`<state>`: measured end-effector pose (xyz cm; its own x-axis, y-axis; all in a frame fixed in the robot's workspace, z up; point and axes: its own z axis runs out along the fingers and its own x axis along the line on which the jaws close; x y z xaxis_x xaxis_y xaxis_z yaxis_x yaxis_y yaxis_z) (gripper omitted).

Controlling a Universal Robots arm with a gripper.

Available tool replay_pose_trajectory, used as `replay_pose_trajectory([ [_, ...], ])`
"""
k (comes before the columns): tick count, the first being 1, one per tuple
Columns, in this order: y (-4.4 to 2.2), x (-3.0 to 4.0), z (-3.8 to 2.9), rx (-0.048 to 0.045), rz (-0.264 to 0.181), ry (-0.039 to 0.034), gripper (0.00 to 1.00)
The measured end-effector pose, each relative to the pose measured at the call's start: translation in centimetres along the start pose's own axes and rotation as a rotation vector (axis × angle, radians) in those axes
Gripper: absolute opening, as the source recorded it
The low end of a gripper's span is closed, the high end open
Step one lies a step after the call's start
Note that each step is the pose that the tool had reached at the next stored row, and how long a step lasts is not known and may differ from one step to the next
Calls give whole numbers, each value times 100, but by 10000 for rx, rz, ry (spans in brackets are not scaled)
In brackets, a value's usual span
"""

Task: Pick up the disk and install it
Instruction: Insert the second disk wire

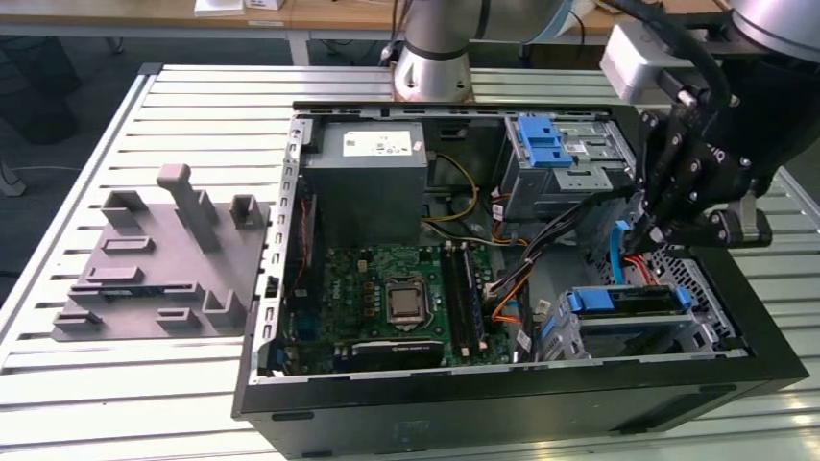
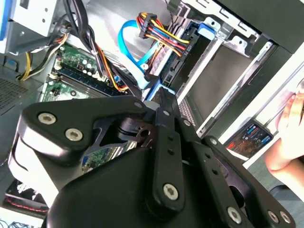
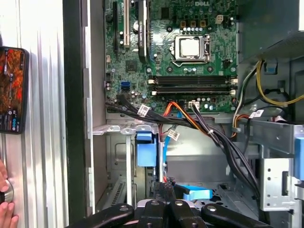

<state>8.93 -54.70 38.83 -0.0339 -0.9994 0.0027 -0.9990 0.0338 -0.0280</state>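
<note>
Silver with blue plastic rails, what seems to be the disk (image 1: 632, 307) sits edge-up in the drive bay (image 1: 698, 331) at the corner of the open computer case (image 1: 513, 408) on the table (image 1: 192, 384); the gripper (image 1: 663, 233) hangs just above it, fingers (image 3: 164, 189) drawn narrow, tips together; whether they touch the disk is unclear.

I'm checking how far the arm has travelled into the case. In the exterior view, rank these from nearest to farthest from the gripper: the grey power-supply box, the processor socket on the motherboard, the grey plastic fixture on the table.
From the gripper, at the case's end on the exterior view's right:
1. Processor socket, mid-case on the motherboard.
2. Power-supply box, in the case's far corner.
3. Grey plastic fixture, outside the case on the exterior view's left.
</note>
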Motion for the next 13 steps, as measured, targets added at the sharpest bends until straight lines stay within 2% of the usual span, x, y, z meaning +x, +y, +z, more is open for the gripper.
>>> replay_pose_trajectory([
  [2, 0, -25, -24, 4, 7, -3, 11],
  [7, 2, -82, -24, 4, 129, 2, 11],
  [10, 2, -86, -23, 5, 143, 2, 11],
  [11, 3, -86, -23, 4, 143, 3, 11],
  [12, 3, -87, -23, 4, 143, 4, 17],
  [13, 3, -93, -23, 4, 144, 11, 17],
])
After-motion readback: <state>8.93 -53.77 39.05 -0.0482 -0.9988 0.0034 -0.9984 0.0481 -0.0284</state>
